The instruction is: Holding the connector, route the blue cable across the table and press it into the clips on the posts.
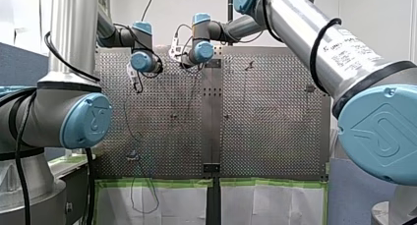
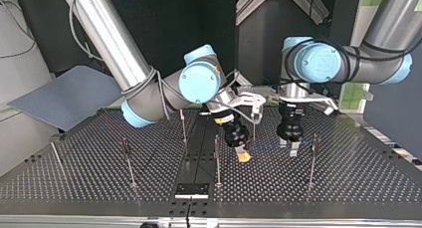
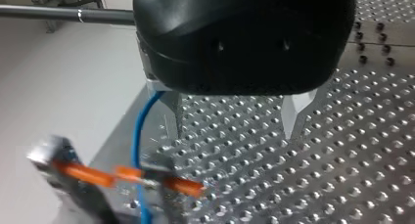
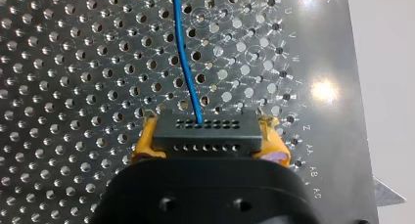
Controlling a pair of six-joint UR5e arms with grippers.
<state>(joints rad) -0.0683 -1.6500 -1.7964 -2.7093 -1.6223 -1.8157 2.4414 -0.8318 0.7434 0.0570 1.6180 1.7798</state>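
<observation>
My right gripper (image 4: 206, 132) is shut with its yellow pads (image 4: 143, 141) on the two ends of a black connector (image 4: 205, 135). The blue cable (image 4: 185, 53) leaves the connector and runs ahead over the perforated table. In the top view this gripper (image 2: 243, 156) hangs low over the table near the middle, and the cable (image 2: 271, 146) runs from it towards my left gripper (image 2: 294, 149). My left gripper (image 3: 237, 123) stands open just above the plate with nothing between its metal fingers (image 3: 177, 117). The cable (image 3: 138, 136) passes beside one finger.
Several thin upright posts stand on the table: one (image 2: 217, 161) just beside my right gripper, one (image 2: 312, 161) beside my left gripper, others (image 2: 128, 161) towards the top view's left. A dark strip (image 2: 192, 190) lies at the table's near edge in the top view.
</observation>
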